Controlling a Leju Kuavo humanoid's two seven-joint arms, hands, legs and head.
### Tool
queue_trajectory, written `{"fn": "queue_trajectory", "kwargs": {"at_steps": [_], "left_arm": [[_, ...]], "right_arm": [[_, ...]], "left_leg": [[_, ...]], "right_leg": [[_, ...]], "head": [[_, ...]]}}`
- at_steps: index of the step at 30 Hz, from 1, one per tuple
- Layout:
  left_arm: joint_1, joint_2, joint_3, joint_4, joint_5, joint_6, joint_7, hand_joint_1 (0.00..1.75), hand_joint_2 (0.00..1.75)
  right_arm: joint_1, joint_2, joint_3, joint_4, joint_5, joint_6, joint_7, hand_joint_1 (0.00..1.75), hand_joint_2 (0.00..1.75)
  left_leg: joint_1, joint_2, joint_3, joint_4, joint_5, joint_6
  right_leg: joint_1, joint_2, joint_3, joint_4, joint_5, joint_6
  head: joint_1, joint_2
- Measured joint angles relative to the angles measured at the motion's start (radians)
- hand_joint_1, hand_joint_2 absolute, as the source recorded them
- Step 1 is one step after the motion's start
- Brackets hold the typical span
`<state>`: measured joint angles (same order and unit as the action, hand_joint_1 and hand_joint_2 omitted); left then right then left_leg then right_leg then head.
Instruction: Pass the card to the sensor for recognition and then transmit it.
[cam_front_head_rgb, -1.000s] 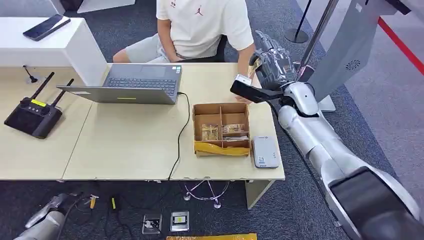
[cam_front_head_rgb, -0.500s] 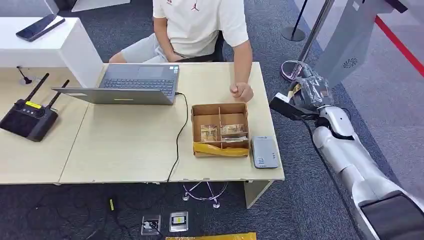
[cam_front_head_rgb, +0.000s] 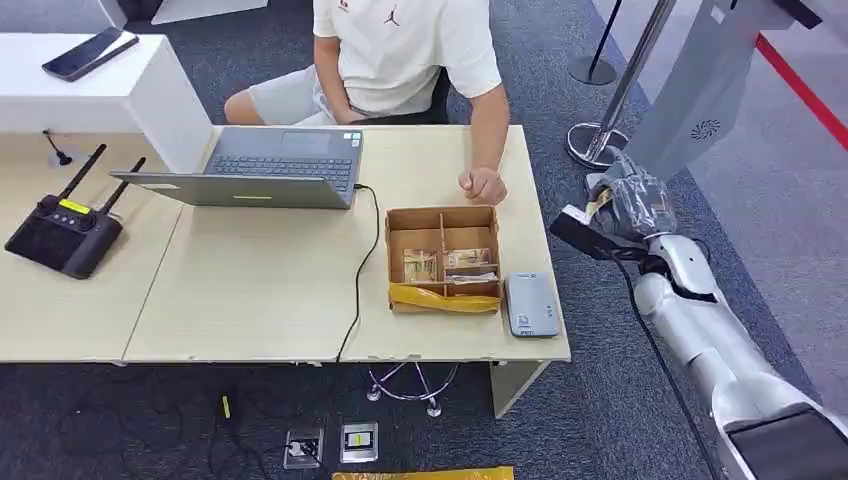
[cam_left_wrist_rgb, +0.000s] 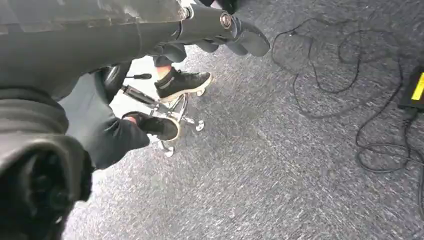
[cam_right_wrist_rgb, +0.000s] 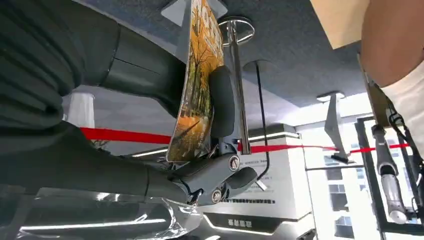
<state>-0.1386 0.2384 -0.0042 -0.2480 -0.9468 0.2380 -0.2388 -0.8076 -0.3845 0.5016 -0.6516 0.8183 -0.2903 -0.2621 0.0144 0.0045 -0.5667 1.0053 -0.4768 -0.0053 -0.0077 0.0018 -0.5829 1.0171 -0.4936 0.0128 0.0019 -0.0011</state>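
Right hand (cam_front_head_rgb: 632, 203) at right of head frame, off the table's (cam_front_head_rgb: 250, 290) edge, pinching the card (cam_right_wrist_rgb: 200, 85) between thumb and fingers. Left hand (cam_left_wrist_rgb: 220, 25) empty, fingers open. Sensor (cam_front_head_rgb: 530, 304) on table's lower right corner.

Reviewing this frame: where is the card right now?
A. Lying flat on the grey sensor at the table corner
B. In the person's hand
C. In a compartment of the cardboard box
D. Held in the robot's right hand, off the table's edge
D: the right wrist view shows the card pinched in the right hand, which the head view shows out past the table edge, over the carpet, apart from the grey sensor.
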Motion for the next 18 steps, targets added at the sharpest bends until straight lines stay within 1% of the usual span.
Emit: {"fn": "queue_trajectory", "kwargs": {"at_steps": [4, 7, 11, 18], "left_arm": [[0.000, 0.039, 0.002, 0.005, 0.016, -0.008, -0.002, 0.00, 0.00], [0.000, 0.050, 0.002, 0.008, 0.019, -0.015, -0.002, 0.00, 0.00], [0.005, 0.048, 0.002, 0.012, 0.028, -0.015, 0.009, 0.00, 0.00], [0.007, 0.026, 0.003, 0.018, 0.035, -0.002, 0.031, 0.00, 0.00]], "right_arm": [[0.011, 0.000, -0.008, 0.000, 0.003, 0.001, -0.002, 1.75, 1.75], [0.033, -0.001, -0.014, 0.000, 0.003, 0.006, -0.011, 1.75, 1.75], [0.096, -0.009, -0.026, -0.023, 0.002, 0.033, -0.008, 1.75, 1.75], [0.234, -0.011, -0.035, -0.131, 0.026, 0.062, 0.043, 1.75, 1.75]], "left_leg": [[0.000, 0.000, 0.000, 0.000, 0.000, 0.000], [0.000, -0.001, 0.000, 0.000, 0.000, 0.000], [0.000, -0.002, 0.000, 0.000, 0.000, 0.000], [0.000, -0.002, 0.000, 0.000, 0.000, 0.000]], "right_leg": [[0.000, 0.000, 0.000, 0.000, 0.000, 0.000], [0.000, -0.001, 0.000, 0.000, 0.000, 0.000], [0.000, -0.001, 0.001, 0.000, 0.000, 0.000], [0.000, -0.002, 0.001, -0.001, 0.000, 0.000]], "head": [[0.000, 0.000], [0.000, 0.000], [0.000, 0.000], [0.000, 0.000]]}}
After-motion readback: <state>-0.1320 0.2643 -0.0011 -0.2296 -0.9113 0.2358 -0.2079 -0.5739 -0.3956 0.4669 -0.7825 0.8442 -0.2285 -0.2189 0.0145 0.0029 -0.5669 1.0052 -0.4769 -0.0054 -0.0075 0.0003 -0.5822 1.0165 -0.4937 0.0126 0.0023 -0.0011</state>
